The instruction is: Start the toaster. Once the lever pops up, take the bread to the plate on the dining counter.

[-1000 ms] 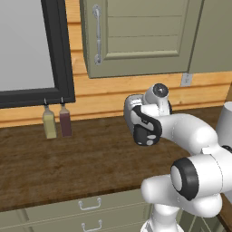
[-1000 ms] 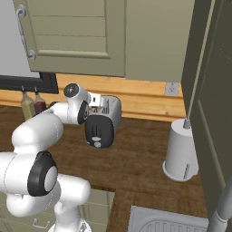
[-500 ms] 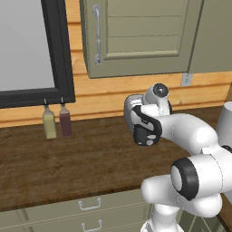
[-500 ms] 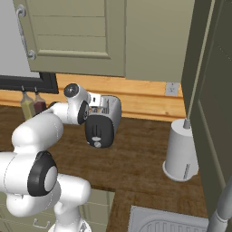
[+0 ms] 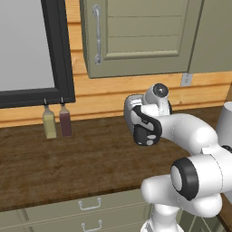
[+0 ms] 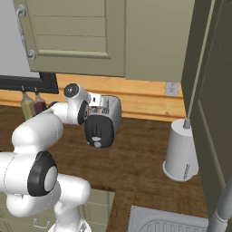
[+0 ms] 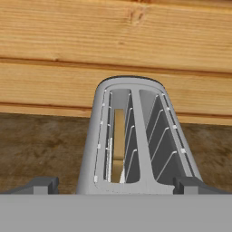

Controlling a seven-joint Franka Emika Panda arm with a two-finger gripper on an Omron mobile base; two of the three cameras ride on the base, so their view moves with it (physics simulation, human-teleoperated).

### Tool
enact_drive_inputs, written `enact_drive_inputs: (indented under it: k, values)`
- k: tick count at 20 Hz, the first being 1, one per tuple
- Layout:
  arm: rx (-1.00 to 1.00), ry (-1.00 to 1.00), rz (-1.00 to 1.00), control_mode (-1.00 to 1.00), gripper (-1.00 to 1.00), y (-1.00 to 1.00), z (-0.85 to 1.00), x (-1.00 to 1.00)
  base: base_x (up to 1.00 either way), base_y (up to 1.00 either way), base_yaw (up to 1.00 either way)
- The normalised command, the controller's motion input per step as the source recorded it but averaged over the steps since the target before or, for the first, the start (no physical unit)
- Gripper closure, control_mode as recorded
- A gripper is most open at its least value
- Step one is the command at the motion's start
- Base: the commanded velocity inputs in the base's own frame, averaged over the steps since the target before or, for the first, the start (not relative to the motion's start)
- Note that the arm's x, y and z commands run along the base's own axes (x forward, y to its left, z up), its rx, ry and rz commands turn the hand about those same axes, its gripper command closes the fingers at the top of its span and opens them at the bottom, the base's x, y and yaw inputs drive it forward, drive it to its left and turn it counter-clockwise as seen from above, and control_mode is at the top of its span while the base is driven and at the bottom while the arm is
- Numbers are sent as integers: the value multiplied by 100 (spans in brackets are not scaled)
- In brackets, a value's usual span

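Fig.: tool (image 7: 116, 185) w/ fingers spread wide, empty, above toaster (image 6: 103, 120) on surface (image 5: 68, 163); bread (image 7: 118, 145) in left slot. Risk: descent misses lever (image 6: 95, 132), fingers catch slot wires.

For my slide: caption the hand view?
Open gripper above the toaster, bread in its left slot.

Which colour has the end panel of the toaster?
Black, with pale controls; the toaster is otherwise silver-white. The right base view shows it best.
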Motion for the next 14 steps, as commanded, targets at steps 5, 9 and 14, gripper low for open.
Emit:
enact_drive_inputs:
  k: [5,9,14]
  values:
    - [0,0,0,-100,-100,0,0,0,0,0,0]
    - [0,0,0,-100,-100,0,0,0,0,0,0]
    - [0,0,0,-100,-100,0,0,0,0,0,0]
